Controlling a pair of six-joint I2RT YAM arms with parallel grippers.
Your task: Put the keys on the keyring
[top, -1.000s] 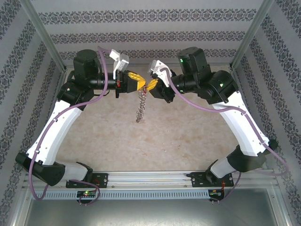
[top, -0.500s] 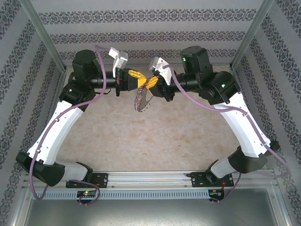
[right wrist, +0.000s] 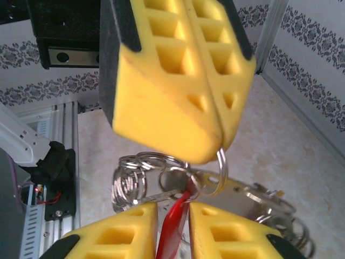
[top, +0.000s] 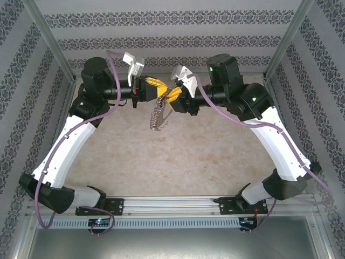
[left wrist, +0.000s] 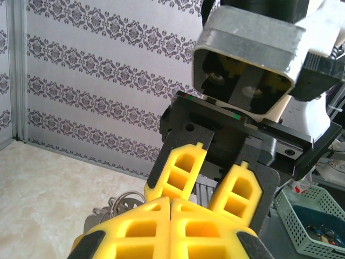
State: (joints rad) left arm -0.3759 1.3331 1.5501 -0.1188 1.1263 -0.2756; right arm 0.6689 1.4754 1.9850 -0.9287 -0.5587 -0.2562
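Aloft, left gripper pinching keyring, right gripper pinching red key

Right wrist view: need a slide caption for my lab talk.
Left pincer grips the keyring; right pincer pinches a red key at its silvery loops.

Robot lab cell: aluminium frame posts, wallpapered panel walls, marble-look tabletop, 2 rail-mounted arms.

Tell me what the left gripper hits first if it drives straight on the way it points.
The right gripper, its yellow fingers straight ahead and nearly tip to tip, with the keyring between; the exact gap is unclear.
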